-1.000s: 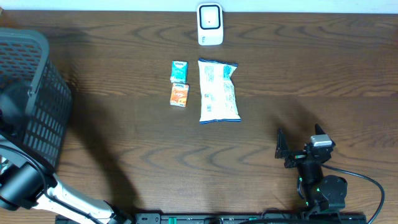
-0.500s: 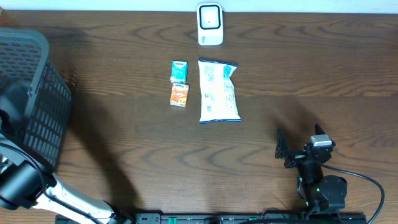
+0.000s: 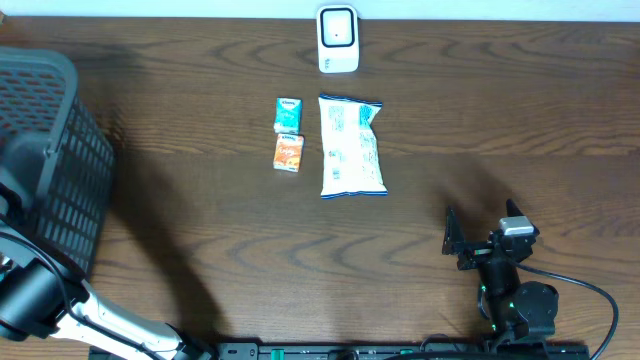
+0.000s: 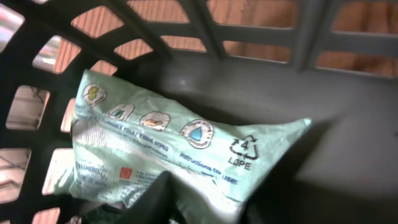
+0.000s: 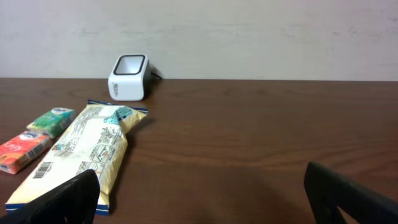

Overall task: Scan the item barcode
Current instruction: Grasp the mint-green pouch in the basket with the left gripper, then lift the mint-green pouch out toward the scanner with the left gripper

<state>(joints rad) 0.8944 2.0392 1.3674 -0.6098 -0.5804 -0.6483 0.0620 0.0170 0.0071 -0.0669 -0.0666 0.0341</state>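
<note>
You have a dark wood table (image 3: 200, 220) under a pale wall. On the pale green packet (image 4: 186, 140) lying inside the black basket (image 3: 60, 150) you can read a recycling triangle marked "4" over "LDPE", with a row of round icons above it; the finer print is too blurred to read. The long white snack bag (image 3: 351, 146) shows a barcode at its near end in the right wrist view, and the writing on the small packs is too small to make out.

Count one white scanner (image 3: 338, 38) at the far edge, one snack bag, two small packs beside it, green (image 3: 289, 114) and orange (image 3: 289, 152), and one packet in the basket.

Your left arm reaches down into the basket. The left gripper (image 4: 211, 202) sits at the packet's lower edge, one dark finger (image 4: 158, 199) in front of it; you cannot tell whether it is clamped. Your right gripper (image 5: 200, 177) hangs low over the near table, level, fingers spread wide apart, facing the scanner.
</note>
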